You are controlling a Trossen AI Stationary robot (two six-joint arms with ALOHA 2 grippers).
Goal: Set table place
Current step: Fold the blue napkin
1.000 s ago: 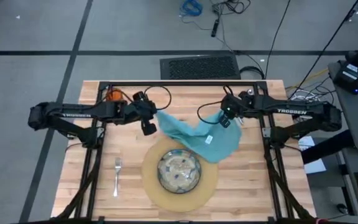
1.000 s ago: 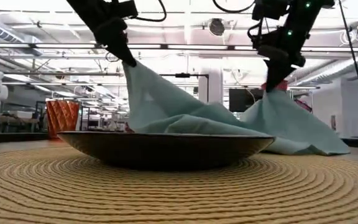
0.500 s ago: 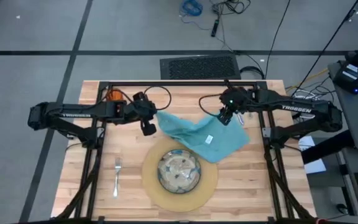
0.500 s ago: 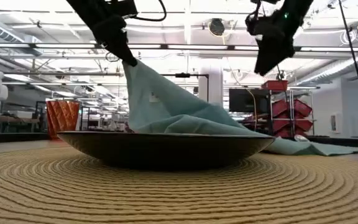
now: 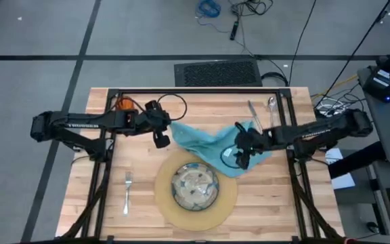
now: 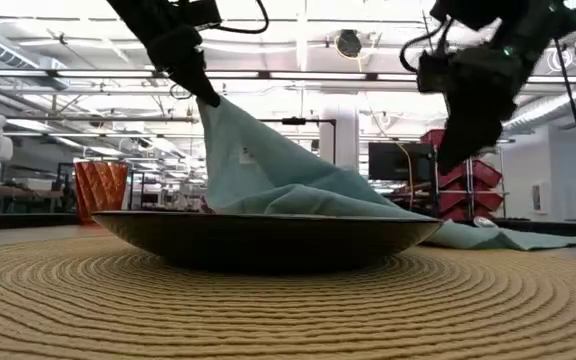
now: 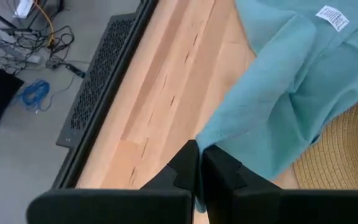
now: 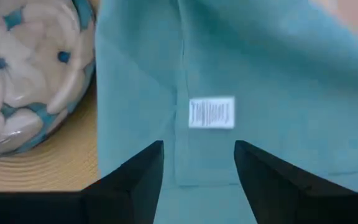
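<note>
The teal napkin [image 5: 212,142] lies behind the speckled plate [image 5: 195,185], which sits on the round tan mat [image 5: 229,196]. My left gripper [image 5: 168,127] is shut on the napkin's left corner and holds it up. My right gripper [image 8: 199,152] hovers open above the napkin's right part, over its white label [image 8: 211,113], touching nothing; in the low view the right gripper [image 6: 453,160] is clear of the cloth. A fork [image 5: 127,190] lies left of the mat. The orange cup [image 5: 122,104] stands far left. A knife [image 5: 252,112] and spoon [image 5: 271,103] lie far right. My left gripper pinches the napkin's left corner [image 7: 211,138] between its two shut fingers, coming slanting down from above and the table's left. The corner [image 6: 213,105] is lifted; the cloth slopes down from it, fairly taut, behind the plate, and its right part lies flat on the table.
The black frame rail [image 5: 195,91] runs along the table's far edge. Bare wood [image 5: 283,196] shows right of the mat and at the near left [image 5: 87,203]. The plate's rim [image 6: 268,222] rises in front of the napkin in the low view.
My right gripper has let go of the napkin's right corner, risen, then come toward the near edge and down over the napkin's right part. That right part has fallen flat on the table. The left corner stays lifted in my left gripper.
</note>
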